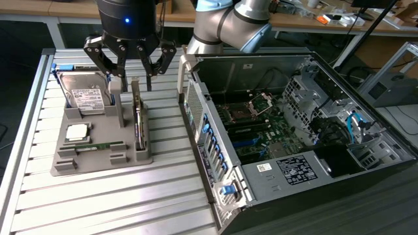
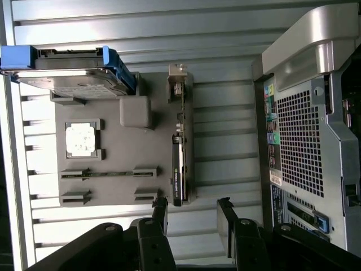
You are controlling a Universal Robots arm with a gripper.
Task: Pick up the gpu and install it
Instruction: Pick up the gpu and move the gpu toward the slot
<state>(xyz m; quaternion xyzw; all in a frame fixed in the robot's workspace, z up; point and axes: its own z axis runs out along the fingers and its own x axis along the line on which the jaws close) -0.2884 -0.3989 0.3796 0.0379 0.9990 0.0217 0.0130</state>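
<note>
In the exterior view, the gripper (image 1: 136, 82) hangs above the far end of the grey tray (image 1: 98, 164), which sits on the slatted table (image 1: 104, 205). Its fingers (image 1: 123, 81) are spread wide and pinch nothing. The gpu (image 1: 138, 120) stands on its long edge in the tray slot nearest the case, running from 12 to 6 o'clock. The fingertips show on either side of its far end, and the rest of the card stretches off at 6 o'clock from the gripper. I cannot tell from here how high the gripper is above it. The hard drive (image 1: 85, 93) stands at 10 o'clock from the gpu. The processor (image 1: 77, 131) and memory stick (image 1: 95, 145) lie at 9 o'clock. The open case (image 1: 294, 122) is at 3 o'clock from the tray.

In the wrist view, the gripper (image 2: 193, 212) looks down on the tray (image 2: 113, 147) with its fingers (image 2: 161, 209) apart and the gap bare. The gpu (image 2: 179, 152) sits on edge in its slot, clear of the fingers. Its dark end is in line with the gap, nearer one finger than the other, and its silvery bracket points away. The hard drive (image 2: 67, 70) and processor (image 2: 80, 139) lie on its other side from the case (image 2: 304, 141).
</note>
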